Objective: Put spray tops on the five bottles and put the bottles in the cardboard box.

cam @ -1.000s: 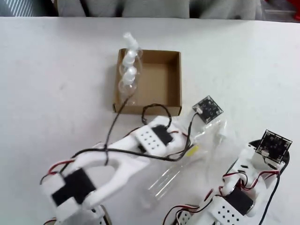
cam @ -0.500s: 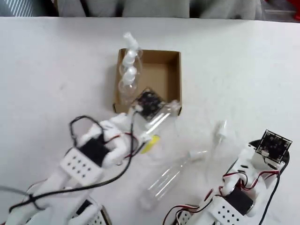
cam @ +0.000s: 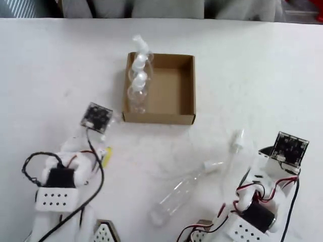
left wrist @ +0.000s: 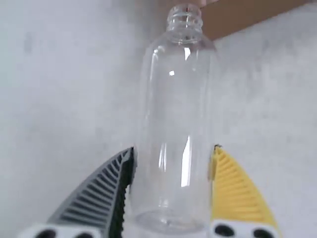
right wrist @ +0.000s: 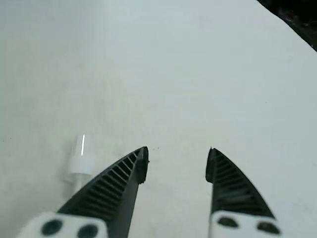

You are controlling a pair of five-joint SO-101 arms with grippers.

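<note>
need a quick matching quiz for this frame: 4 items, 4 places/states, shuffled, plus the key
Items
1. uncapped bottle
2. capped bottles
3. lying bottle
4. right gripper

Places/states
A. open, above the table
B. in the cardboard box, along one wall
C. on its side on the table
D. clamped in the left gripper

Pairs: 1-D, 2-B, 3-C, 4-A
</note>
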